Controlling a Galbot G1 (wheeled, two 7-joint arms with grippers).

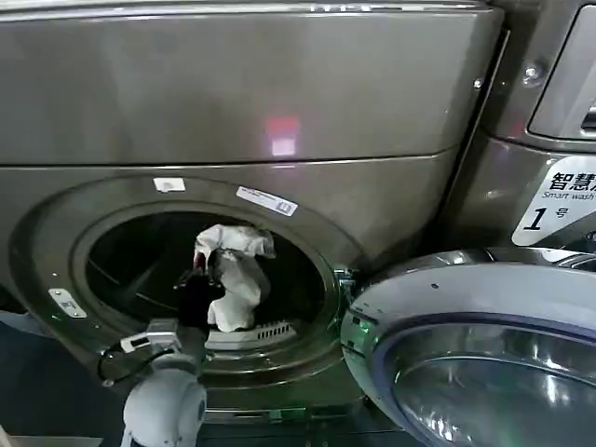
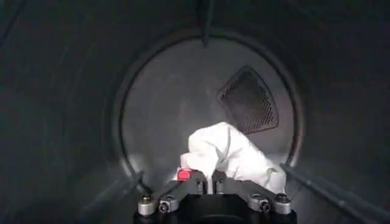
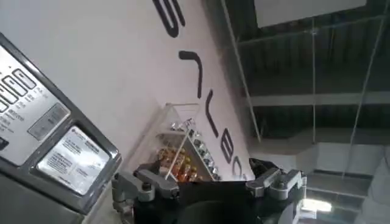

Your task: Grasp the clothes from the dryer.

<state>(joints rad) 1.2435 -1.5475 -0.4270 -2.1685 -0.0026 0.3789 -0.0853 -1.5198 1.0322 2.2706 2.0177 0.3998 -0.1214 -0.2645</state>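
The left gripper [image 1: 207, 270] is reached in through the round opening of the dryer [image 1: 279, 102], its fingers closed together on a white garment [image 1: 235, 275]. In the left wrist view the fingertips [image 2: 196, 178] meet at the near edge of the white garment [image 2: 228, 152], pinching a fold of it. The cloth hangs bunched from the gripper, inside the drum [image 2: 79, 109] and about level with the middle of the opening, its lower end reaching the vented lip at the bottom of the opening. Dark open space surrounds it within the drum, more toward the rim's left side than its right. At the drum's back wall a perforated vent [image 2: 247, 100] sits above the garment. The dryer door [image 1: 484, 354] is swung wide open to the right of the opening, leaving the mouth unobstructed. The right gripper [image 3: 207, 182] is held away from the dryer, pointing up toward a white wall and ceiling beside a machine's control panel [image 3: 49, 140]; its fingers are wide apart.
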